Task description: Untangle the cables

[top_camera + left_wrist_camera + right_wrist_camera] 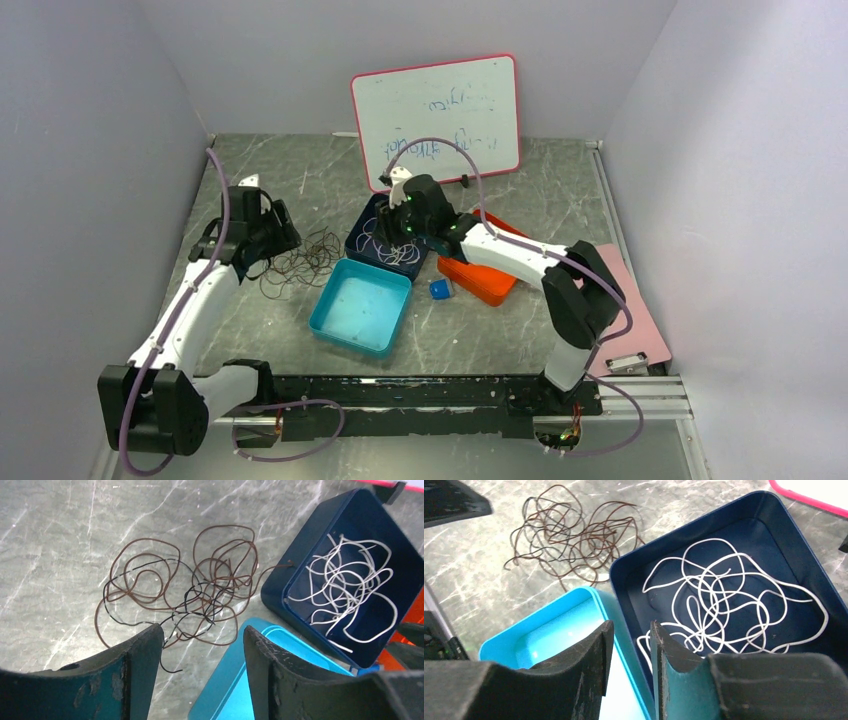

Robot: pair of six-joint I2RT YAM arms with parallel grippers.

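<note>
The left gripper (202, 632) hangs over the grey table (560, 200) with its jaws wide apart and nothing between them, just above the near edge of the dark cables (185, 595), a loose knot of brown and black loops lying on the bare tabletop. To their right sits a light blue tray (362, 305), touching a navy tray (300, 540) that holds the white cables (724, 595) in a curled heap. The right gripper (630, 630) hovers over the rim where the two trays meet, jaws only narrowly parted and gripping nothing, with an orange tray (490, 280) further right
</note>
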